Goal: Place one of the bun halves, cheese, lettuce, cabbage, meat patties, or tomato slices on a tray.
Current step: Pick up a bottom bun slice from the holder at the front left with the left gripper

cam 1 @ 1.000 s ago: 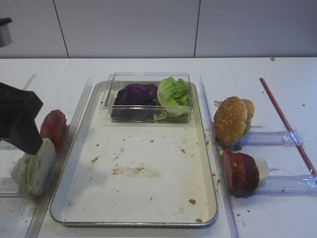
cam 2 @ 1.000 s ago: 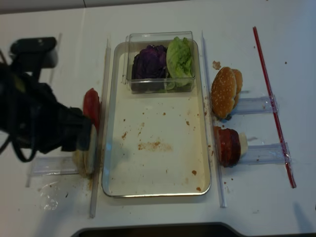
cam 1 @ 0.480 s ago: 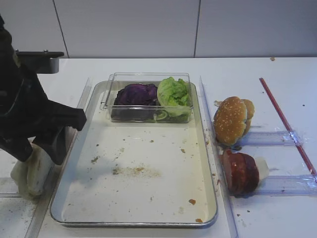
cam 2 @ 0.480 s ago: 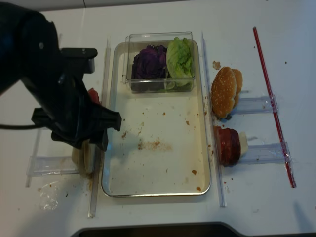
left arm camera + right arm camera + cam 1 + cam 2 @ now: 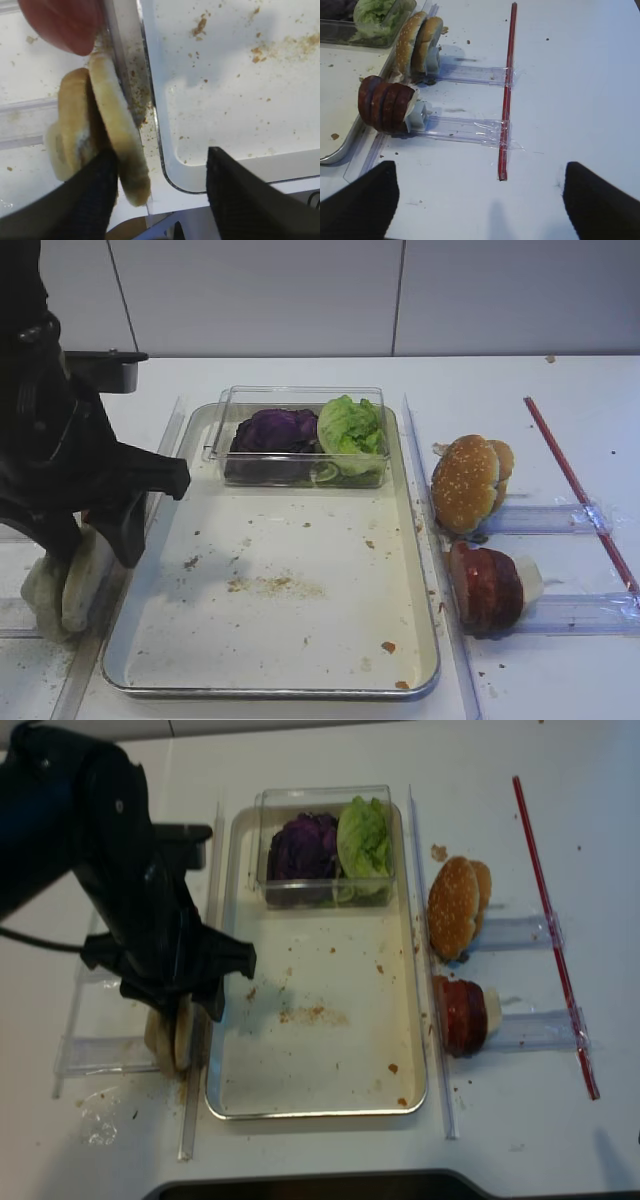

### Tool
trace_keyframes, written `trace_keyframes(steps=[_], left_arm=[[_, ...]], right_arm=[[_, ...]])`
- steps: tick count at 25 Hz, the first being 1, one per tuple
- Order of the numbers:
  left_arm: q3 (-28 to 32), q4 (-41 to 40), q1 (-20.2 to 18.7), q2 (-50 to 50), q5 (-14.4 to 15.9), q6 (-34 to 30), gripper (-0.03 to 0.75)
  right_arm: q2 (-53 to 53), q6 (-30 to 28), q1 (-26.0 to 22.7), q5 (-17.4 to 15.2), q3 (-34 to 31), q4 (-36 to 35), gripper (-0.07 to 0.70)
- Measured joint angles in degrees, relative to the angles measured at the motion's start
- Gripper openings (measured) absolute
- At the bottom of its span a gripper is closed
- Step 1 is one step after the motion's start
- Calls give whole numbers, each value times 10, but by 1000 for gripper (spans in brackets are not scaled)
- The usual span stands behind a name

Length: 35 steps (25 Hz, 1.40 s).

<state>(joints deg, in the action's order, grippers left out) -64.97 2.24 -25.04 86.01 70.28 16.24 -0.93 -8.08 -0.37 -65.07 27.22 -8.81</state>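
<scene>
In the exterior high view, our left arm has swung in from the table's left edge over the last second and now hangs over the bun halves (image 5: 62,575) standing just outside the tray (image 5: 270,680). The tray's open floor holds only crumbs; the clear box (image 5: 300,435) of cabbage (image 5: 275,430) and lettuce (image 5: 350,425) sits at its far end.

From the right wrist view, the right gripper (image 5: 475,200) stands wide with nothing between its tips, well apart from the sesame buns (image 5: 417,42) and the patties (image 5: 387,102) in their racks.

In the left wrist view, the left gripper (image 5: 162,187) straddles the inner bun half (image 5: 117,140): one finger (image 5: 90,195) presses between the two halves, the other hangs over the tray corner. The jaws have been narrowing but are not yet clamped.

The realsense view confirms the arm (image 5: 130,900) has come down on the buns (image 5: 172,1035). We judge the grasp is about to complete; nothing has reached the tray yet.
</scene>
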Motion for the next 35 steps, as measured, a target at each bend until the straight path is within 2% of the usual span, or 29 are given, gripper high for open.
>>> trace_keyframes(steps=[7, 13, 21, 32, 35], left_arm=[[-11, -5, 0, 19, 0, 10, 295], [-11, -40, 0, 29, -1, 50, 286], [-11, -46, 0, 39, -3, 56, 260], [-11, -56, 0, 53, -3, 57, 81], [-11, -56, 0, 53, -3, 57, 55]], right_arm=[[0, 0, 0, 0, 0, 0, 691], [0, 0, 0, 0, 0, 0, 691], [0, 0, 0, -1, 0, 0, 691], [0, 0, 0, -1, 0, 0, 691], [0, 0, 0, -1, 0, 0, 691]])
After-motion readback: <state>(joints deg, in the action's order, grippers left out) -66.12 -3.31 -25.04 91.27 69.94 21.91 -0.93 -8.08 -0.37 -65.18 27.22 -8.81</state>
